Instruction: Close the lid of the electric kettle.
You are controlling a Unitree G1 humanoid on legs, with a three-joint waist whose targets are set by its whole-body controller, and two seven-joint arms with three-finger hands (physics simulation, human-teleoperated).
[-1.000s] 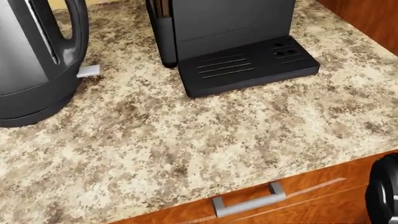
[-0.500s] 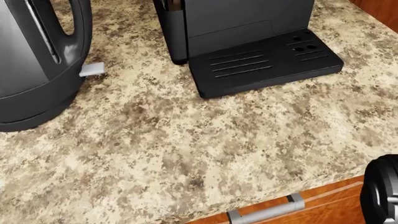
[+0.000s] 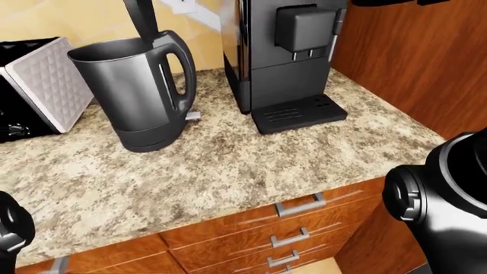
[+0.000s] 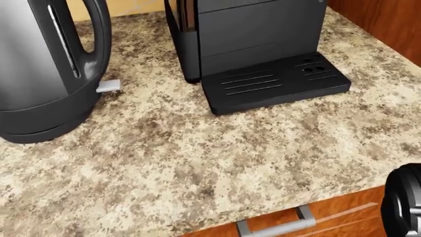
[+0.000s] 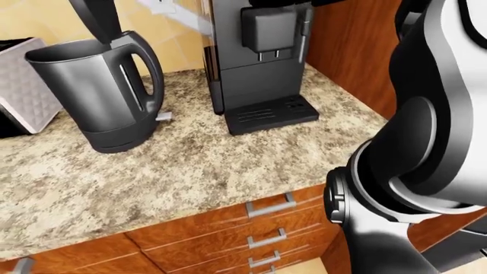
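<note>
The kettle (image 3: 141, 91) stands on the tabletop (image 3: 228, 171) with its lid (image 3: 141, 20) tipped upright above the rear of the open mouth, so the task looks not yet started: nothing has pushed the lid down, and the whole closing move is left to do.

No fingers show in any view. Only dark rounded arm parts come in: the right arm (image 5: 418, 171) fills the right side of the right-eye view, and a small piece of the left arm (image 3: 11, 228) sits at the lower left of the left-eye view. Whether the fingers are spread or pressed together cannot be told. With the fingers out of sight, the kettle can only be placed against those arm parts: it is well apart from both, up and to the left of the right arm and up and to the right of the left arm. A hand would probably have to be raised over the tabletop and brought above the lid before pressing it down.

Near the kettle stand a coffee machine (image 3: 285, 57) and a toaster (image 3: 41, 85). A small grey tab (image 4: 108, 86) lies at the kettle's base.

No brand, label or writing can be read on anything.
</note>
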